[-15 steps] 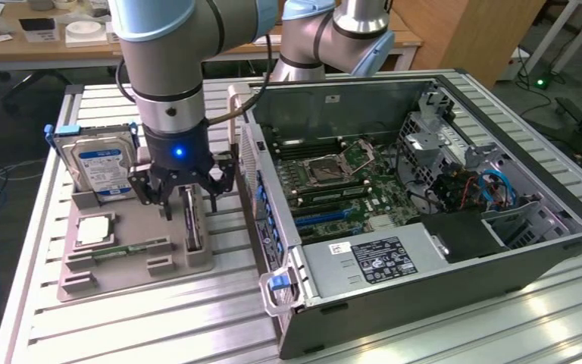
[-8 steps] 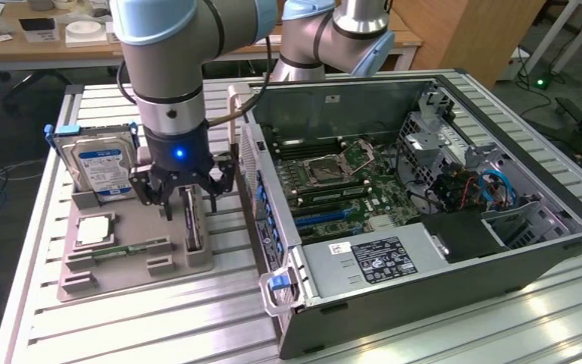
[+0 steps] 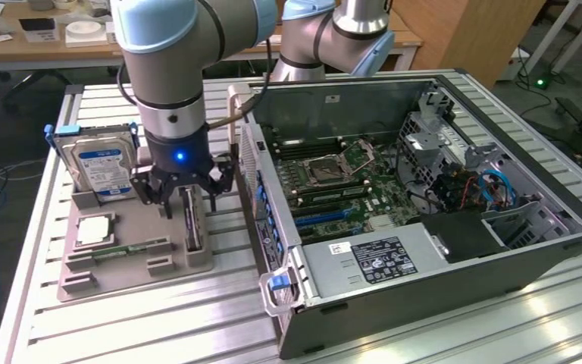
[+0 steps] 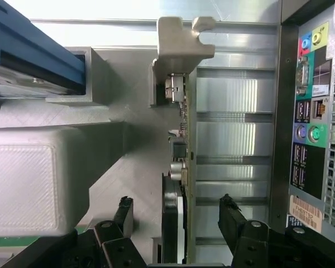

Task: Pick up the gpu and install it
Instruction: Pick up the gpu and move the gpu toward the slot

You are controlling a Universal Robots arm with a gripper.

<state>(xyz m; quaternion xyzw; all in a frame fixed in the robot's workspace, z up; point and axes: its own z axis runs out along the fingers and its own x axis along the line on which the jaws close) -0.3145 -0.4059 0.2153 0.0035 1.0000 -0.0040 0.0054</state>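
Exterior view first: the gripper (image 3: 186, 202) is hanging low over the grey holder tray (image 3: 109, 277) on the slatted table (image 3: 170, 326). Its fingers are straddling the gpu (image 3: 192, 227), which is standing on edge in its slot, just beside the open computer case (image 3: 423, 197). The blue-labelled hard drive (image 3: 104, 163) is sitting upright on the same tray, toward the exterior view's left. Over to the wrist view: the gripper (image 4: 175, 202) is showing its fingers (image 4: 230, 212) spread wide, one either side of the gpu (image 4: 173, 223), neither touching it, with the case's rear ports (image 4: 307, 139) running alongside
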